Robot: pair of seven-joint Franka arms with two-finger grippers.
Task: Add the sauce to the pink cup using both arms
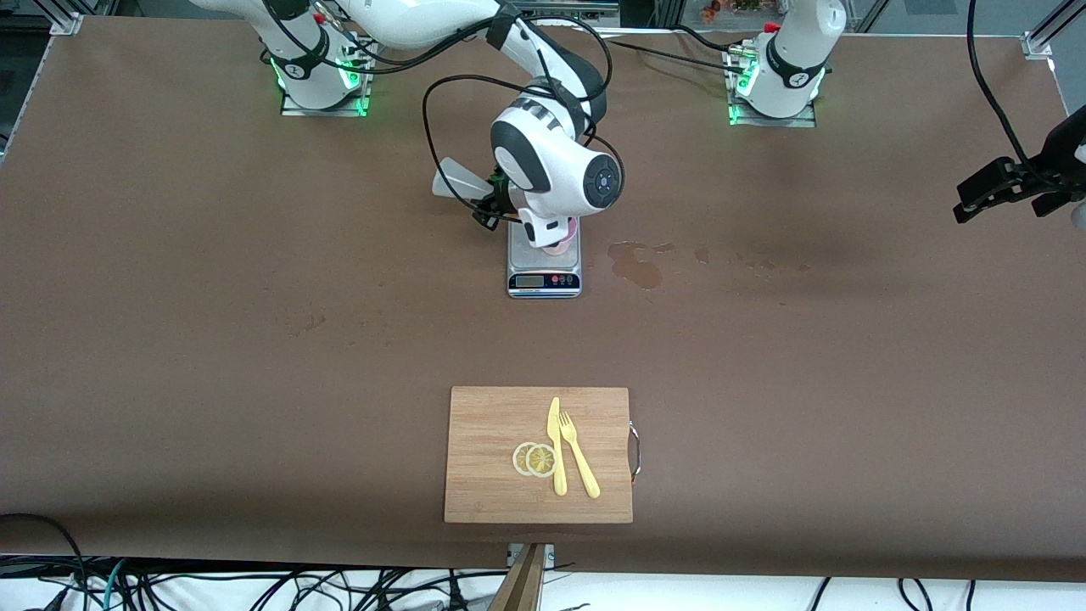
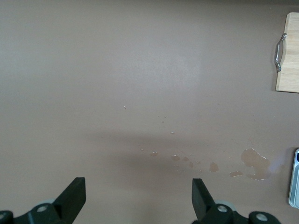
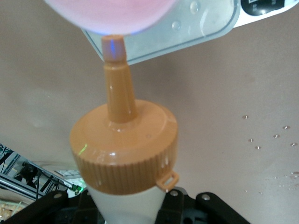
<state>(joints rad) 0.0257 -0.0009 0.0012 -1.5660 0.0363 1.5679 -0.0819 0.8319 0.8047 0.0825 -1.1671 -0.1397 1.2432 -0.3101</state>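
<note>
I had the right claw (image 3: 135,205) clamped on the sauce bottle (image 3: 124,154), tipped so its nozzle met the pink cup (image 1: 561,244) on the kitchen scale (image 1: 544,271) for weighing, while the left claw (image 2: 138,198) waited, fingers apart, over bare bench (image 2: 140,70).

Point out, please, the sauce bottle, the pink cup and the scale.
sauce bottle (image 3: 124,154): right wrist view, orange cap.
pink cup (image 3: 110,14): right wrist view, rim.
scale (image 1: 544,278): front view, display panel.
</note>
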